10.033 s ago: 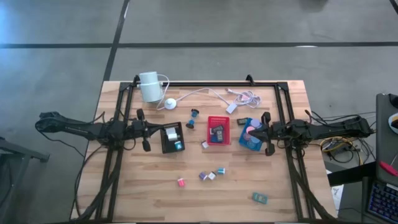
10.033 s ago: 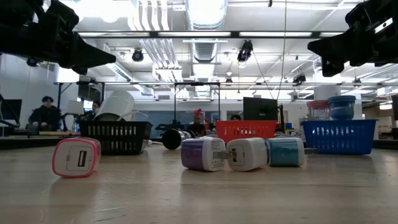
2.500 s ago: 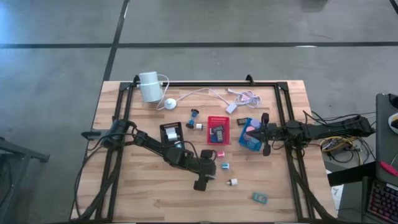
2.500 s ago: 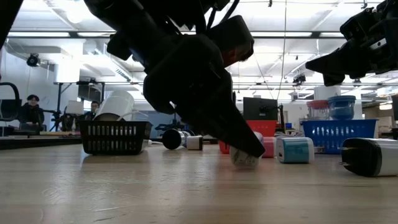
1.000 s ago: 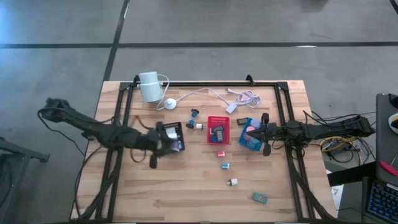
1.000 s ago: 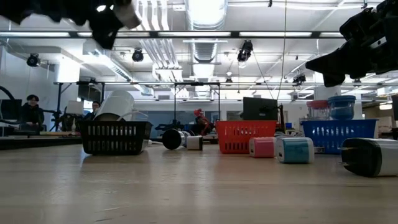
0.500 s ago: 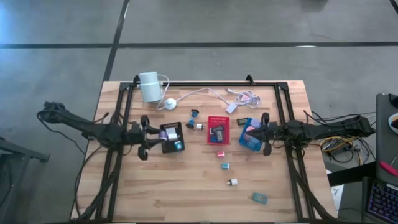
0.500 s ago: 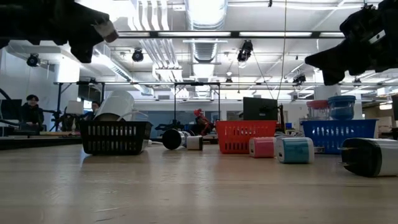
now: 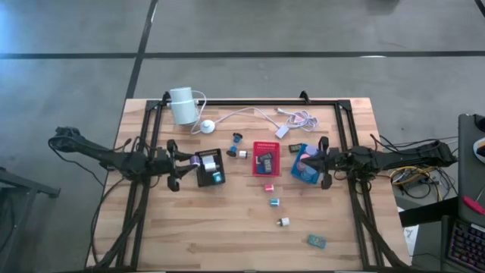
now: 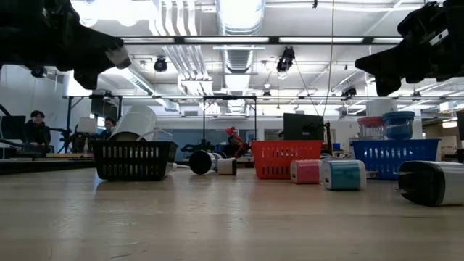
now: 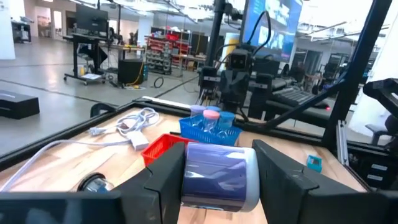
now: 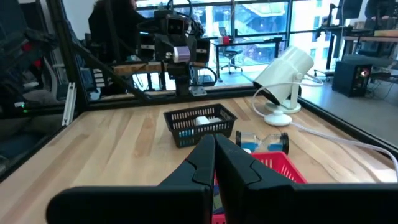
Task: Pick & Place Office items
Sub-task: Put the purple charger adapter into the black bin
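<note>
Wooden table carries three small baskets. Left gripper, just beside the black basket, is clenched on a purple block between its fingers. Right gripper, fingers pressed together and holding nothing, hangs beside the blue basket. Loose blocks lie near the red basket.

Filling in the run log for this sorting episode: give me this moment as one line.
left gripper: shut on purple block, over black tray | right gripper: shut, empty, waiting by blue tray | table: four blocks loose
</note>
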`<state>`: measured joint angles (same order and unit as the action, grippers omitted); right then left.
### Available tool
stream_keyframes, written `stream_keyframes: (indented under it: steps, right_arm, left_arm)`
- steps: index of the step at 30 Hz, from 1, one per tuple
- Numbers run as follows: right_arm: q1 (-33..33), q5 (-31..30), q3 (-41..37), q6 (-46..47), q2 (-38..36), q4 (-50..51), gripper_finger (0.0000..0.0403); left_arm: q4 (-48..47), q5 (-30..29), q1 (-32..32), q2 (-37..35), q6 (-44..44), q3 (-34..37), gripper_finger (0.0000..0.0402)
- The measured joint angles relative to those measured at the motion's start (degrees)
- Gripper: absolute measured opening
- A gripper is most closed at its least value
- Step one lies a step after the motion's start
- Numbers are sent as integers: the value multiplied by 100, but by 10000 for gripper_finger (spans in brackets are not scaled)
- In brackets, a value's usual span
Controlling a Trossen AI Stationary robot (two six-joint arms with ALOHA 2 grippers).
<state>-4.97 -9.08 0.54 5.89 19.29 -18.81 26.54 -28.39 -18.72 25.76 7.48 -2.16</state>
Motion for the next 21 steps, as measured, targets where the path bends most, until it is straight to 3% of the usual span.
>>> stream_keyframes:
  steps: [7, 21]
  right_arm:
    - [0, 2, 0, 200, 4, 67, 8]
    - [0, -2, 0, -254, -2, -445, 8]
  left_arm:
    - [-229, 5, 0, 0, 10, 73, 167]
    - [-367, 3, 20, 4, -137, 178, 167]
